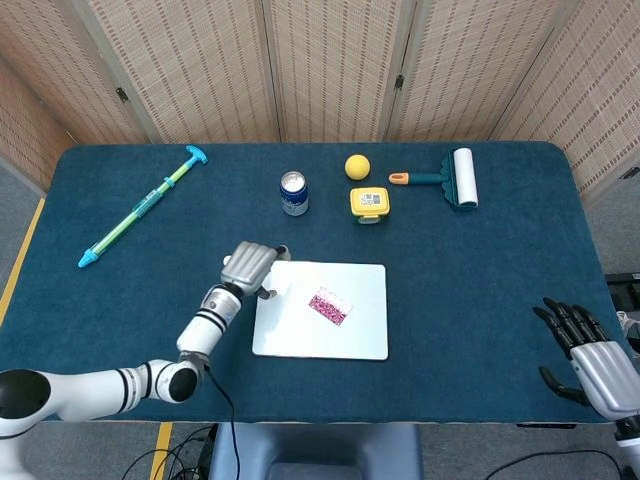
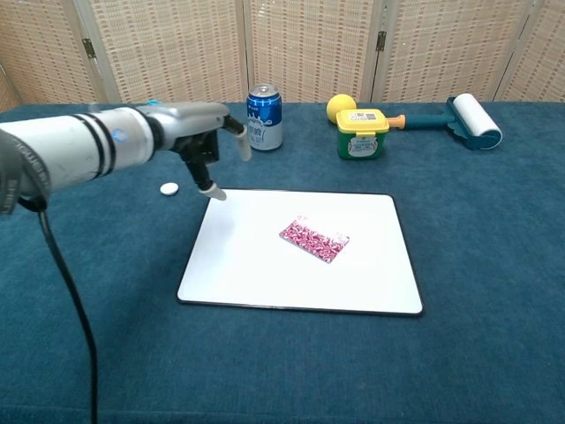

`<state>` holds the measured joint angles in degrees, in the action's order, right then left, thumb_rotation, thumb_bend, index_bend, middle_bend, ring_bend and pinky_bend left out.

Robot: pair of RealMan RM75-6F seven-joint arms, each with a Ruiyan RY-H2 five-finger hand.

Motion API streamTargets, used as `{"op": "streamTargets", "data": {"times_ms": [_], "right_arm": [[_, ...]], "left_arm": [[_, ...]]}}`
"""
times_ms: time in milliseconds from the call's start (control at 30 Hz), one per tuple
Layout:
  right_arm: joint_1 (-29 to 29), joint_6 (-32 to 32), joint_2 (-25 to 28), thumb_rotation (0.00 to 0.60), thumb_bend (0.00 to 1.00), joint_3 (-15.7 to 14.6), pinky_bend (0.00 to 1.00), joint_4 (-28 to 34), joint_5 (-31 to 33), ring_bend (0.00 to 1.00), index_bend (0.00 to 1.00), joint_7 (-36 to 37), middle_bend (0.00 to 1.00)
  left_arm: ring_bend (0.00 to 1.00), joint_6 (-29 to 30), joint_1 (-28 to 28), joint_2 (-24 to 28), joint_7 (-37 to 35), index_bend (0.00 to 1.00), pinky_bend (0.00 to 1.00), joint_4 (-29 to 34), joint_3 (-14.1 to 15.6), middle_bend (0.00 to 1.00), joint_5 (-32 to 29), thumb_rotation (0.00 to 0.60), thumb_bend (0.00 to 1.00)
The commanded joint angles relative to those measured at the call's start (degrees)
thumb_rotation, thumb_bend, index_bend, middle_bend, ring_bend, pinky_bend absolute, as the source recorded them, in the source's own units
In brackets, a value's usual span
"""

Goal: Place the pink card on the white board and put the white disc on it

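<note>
The pink patterned card (image 1: pixel 328 307) (image 2: pixel 314 240) lies flat near the middle of the white board (image 1: pixel 364 330) (image 2: pixel 256 265), free of any hand. The small white disc (image 2: pixel 169 187) rests on the blue cloth left of the board; in the head view my left hand hides it. My left hand (image 1: pixel 249 268) (image 2: pixel 205 148) hovers over the board's far left corner, close beside the disc, fingers apart and holding nothing. My right hand (image 1: pixel 582 352) hangs over the table's near right corner, fingers spread and empty.
A blue can (image 1: pixel 293 193), a yellow ball (image 1: pixel 357 166), a yellow box (image 1: pixel 369 203) and a teal lint roller (image 1: pixel 455 178) stand along the far side. A long teal water squirter (image 1: pixel 140 207) lies at the far left.
</note>
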<state>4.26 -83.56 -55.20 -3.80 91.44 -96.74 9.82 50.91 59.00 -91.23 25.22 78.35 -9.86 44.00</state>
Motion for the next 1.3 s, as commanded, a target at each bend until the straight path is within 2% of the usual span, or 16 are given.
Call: {"op": "streamTargets", "data": {"times_ms": [33, 200, 467, 733, 1300], "right_arm": [[-0.1, 0.1, -0.4, 0.600, 0.29, -0.2, 0.00, 0.4, -0.4, 0.00, 0.00, -1.6, 0.00], [0.1, 0.6, -0.8, 0.600, 0.29, -0.3, 0.00, 1.1, -0.5, 0.00, 0.00, -3.5, 0.00], [0.4, 1.6, -1.2, 0.600, 0.29, 0.1, 0.00, 1.7, 0.8, 0.00, 0.00, -5.2, 0.00], [0.7, 2.2, -1.3, 0.600, 0.29, 0.5, 0.00, 1.6, 1.8, 0.00, 0.00, -5.4, 0.00], [0.8, 2.5, -1.3, 0.600, 0.29, 0.9, 0.00, 1.8, 3.0, 0.00, 0.00, -5.8, 0.00]], "left_arm": [[1.00, 0.7, -2.3, 1.2, -0.7, 0.41, 1.00, -2.3, 1.7, 1.00, 0.2, 0.600, 0.22], [1.00, -2.0, -3.3, 0.7, -2.7, 0.43, 1.00, -7.3, 1.2, 1.00, -1.1, 0.600, 0.22], [1.00, -10.0, -2.5, -1.3, -5.6, 0.45, 1.00, -15.6, 0.5, 1.00, -0.8, 0.600, 0.22], [1.00, -16.0, -1.1, -4.5, -7.9, 0.46, 1.00, -22.8, -0.1, 1.00, -0.1, 0.600, 0.29], [1.00, -22.7, 0.8, -7.6, -12.3, 0.46, 1.00, -32.4, -1.3, 1.00, 3.6, 0.600, 0.30]]}}
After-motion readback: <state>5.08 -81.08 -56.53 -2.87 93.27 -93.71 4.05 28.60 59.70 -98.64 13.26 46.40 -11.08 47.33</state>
